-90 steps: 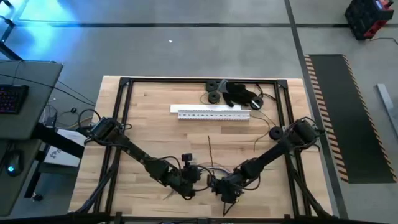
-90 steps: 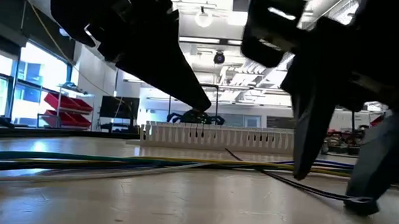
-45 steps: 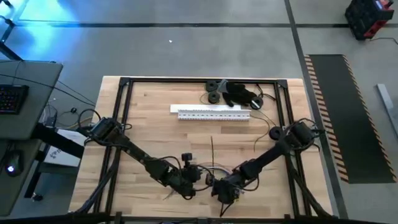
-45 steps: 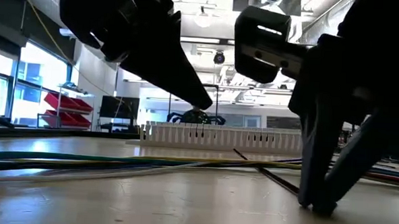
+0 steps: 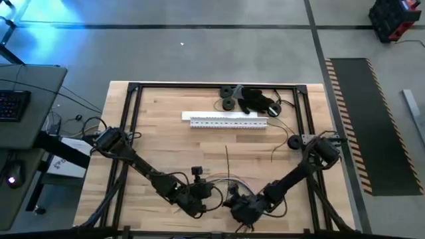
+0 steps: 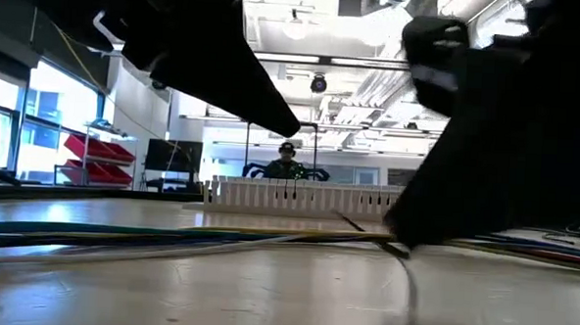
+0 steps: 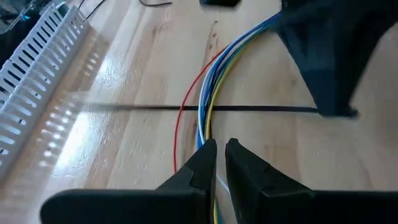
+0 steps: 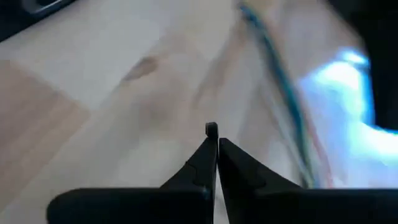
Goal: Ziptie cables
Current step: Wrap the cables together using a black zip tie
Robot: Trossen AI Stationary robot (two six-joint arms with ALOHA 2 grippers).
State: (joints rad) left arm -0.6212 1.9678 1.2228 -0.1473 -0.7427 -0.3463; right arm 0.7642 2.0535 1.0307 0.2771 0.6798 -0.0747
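The cables (image 7: 214, 81) are a bundle of thin blue, yellow, white and red wires lying on the wooden table near its front edge; the high view shows them as thin dark lines (image 5: 229, 180). My left gripper (image 7: 221, 150) (image 5: 201, 197) is shut above them. A thin straight black stick (image 7: 186, 107) (image 5: 227, 159) lies across the bundle. My right gripper (image 8: 213, 140) (image 5: 241, 211), just right of the left one, is shut on the stick's end. My left gripper holds nothing between its two fingers, which hover above the wires. The bundle runs on ahead of the fingers, resting on the table. My right gripper pinches the near end of the black stick (image 7: 323, 110) at its fingertips (image 8: 211, 129), slanting down from above. The rest of the stick lies on the table across the cables.
A white slotted duct (image 5: 229, 121) (image 6: 308, 196) lies across the table's far half. Black parts (image 5: 249, 98) sit at the far edge. A black frame (image 5: 133, 89) borders the table. A person (image 6: 287, 162) shows in the room beyond.
My right gripper has moved toward the table's near edge, its open fingers now shut on the stick's end, and now looms larger in the low view. My left gripper has shifted slightly the same way while holding nothing.
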